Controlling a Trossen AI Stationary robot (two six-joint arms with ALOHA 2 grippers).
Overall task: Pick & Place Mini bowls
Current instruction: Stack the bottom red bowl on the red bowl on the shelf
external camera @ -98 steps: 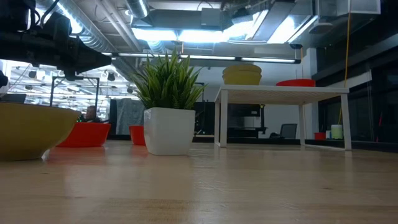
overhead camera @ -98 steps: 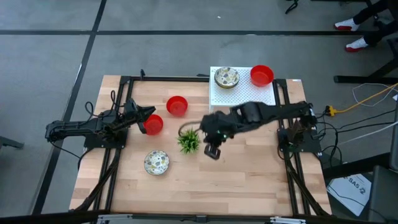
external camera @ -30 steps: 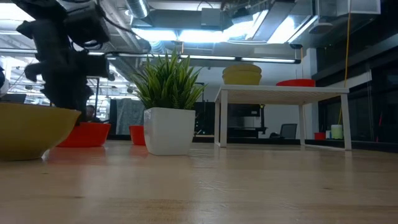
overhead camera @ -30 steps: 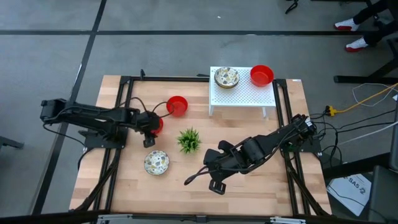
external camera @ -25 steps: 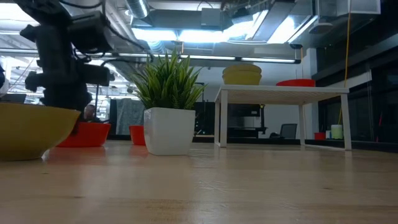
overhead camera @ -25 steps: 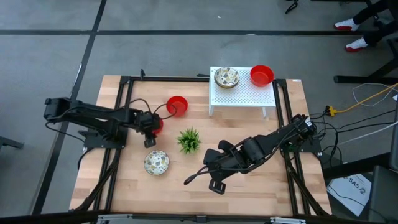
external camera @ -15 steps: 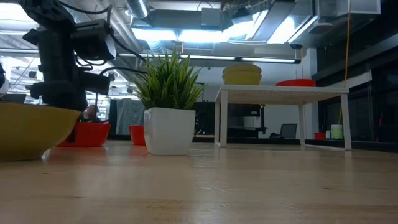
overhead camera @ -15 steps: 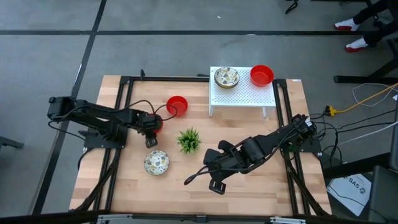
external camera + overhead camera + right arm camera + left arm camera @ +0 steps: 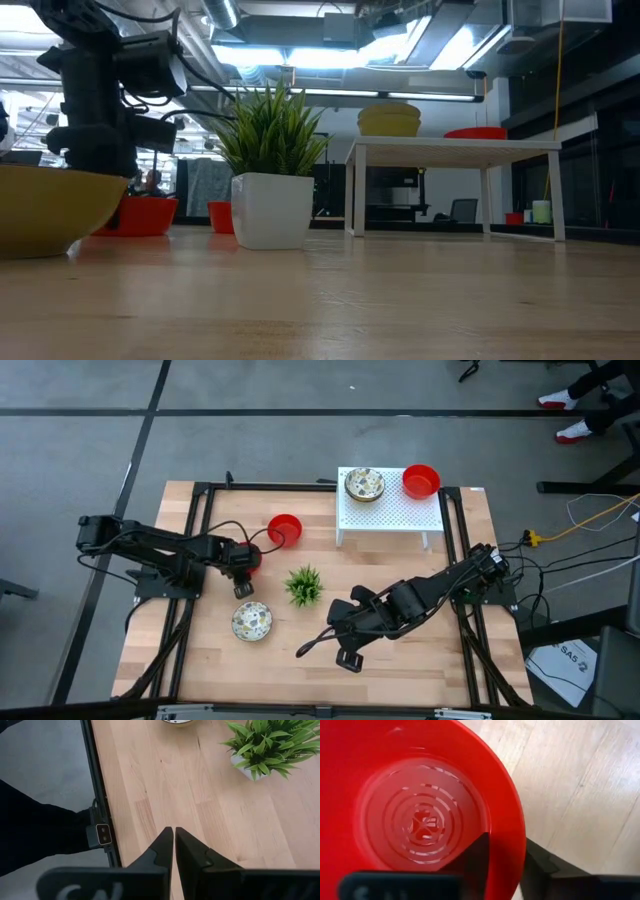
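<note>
A glossy red mini bowl (image 9: 251, 560) (image 9: 420, 815) sits on the wooden table (image 9: 420, 680) at left of centre, and my left gripper (image 9: 243, 563) (image 9: 506, 840) is shut on its rim from above. A second red bowl (image 9: 285, 529) rests farther back. A speckled cream bowl (image 9: 252, 621) lies nearer the front edge. Another speckled bowl (image 9: 364, 485) and a red one (image 9: 421, 481) stand on the white perforated stand (image 9: 390, 515). My right gripper (image 9: 303, 651) (image 9: 174, 831) hovers shut above the table's front middle, holding nothing. My left gripper has the red bowl's rim (image 9: 512, 827) between its two fingers: one finger (image 9: 476, 857) is inside the bowl and one (image 9: 540, 867) is outside. They come from above, pointing steeply down. The bowl stands upright with its base on the table.
A small green spiky plant (image 9: 304, 586) in a white pot (image 9: 271, 210) stands between the two arms. Black frame rails (image 9: 190, 620) run along the table's left and right sides. Bare wood lies along the front right. A person's feet (image 9: 570, 415) show beyond the far right corner.
My left gripper has sunk a long way onto the red bowl and rolled about its own pointing line, then stayed still. The bowl has not moved.
</note>
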